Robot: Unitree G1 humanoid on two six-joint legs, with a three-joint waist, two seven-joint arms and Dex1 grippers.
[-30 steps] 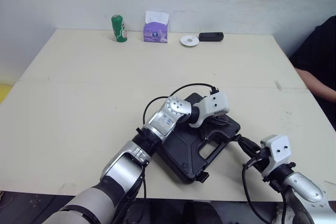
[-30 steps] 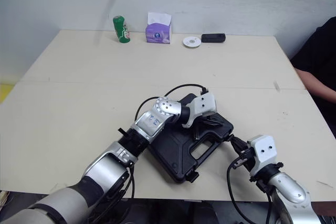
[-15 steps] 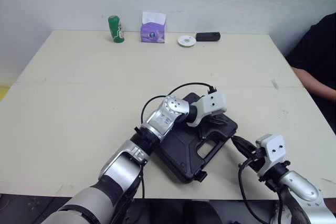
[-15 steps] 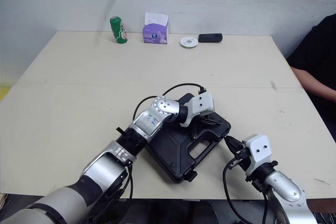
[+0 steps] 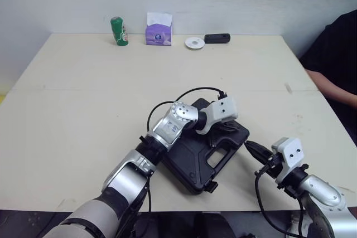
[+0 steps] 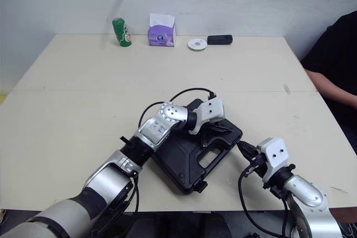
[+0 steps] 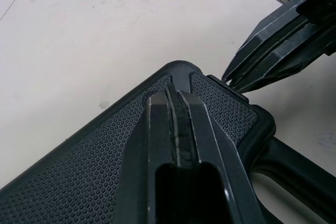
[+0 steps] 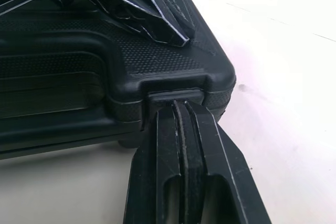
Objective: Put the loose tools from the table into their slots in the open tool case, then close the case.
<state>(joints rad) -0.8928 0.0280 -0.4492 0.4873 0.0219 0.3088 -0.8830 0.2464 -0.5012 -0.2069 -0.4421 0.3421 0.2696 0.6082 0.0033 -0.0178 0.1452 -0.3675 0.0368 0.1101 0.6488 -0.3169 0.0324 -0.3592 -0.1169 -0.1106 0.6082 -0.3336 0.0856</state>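
While the latch (image 8: 173, 96) was the step in hand: the case (image 5: 192, 157) lay shut and flat on the table (image 5: 83, 93), near its front edge and askew to it.
Left gripper (image 7: 176, 92): jaws pressed together, fingers (image 7: 157, 129) laid along the lid (image 7: 94, 150) toward the corner by the latch, seemingly bearing down on it.
Right gripper (image 8: 178, 106): jaws pressed together, tip touching the latch on the case's side wall.
Doing it well: the left arm would best hold the lid down so the halves met fully. The right tip would push square on the tab's middle, toward the case, until it seated. A slanted push would likely slide off or shove the case along the table.
Case: black moulded plastic, rounded corners, cut-out handle (image 5: 228, 163); lid pebbled with fine dots, rim smooth.
Latch: small smooth rectangular tab in a notch of the rim.
Fingers: black, hard, tapered, scuffed along the edges.
Table: pale, matt, lightly marked.
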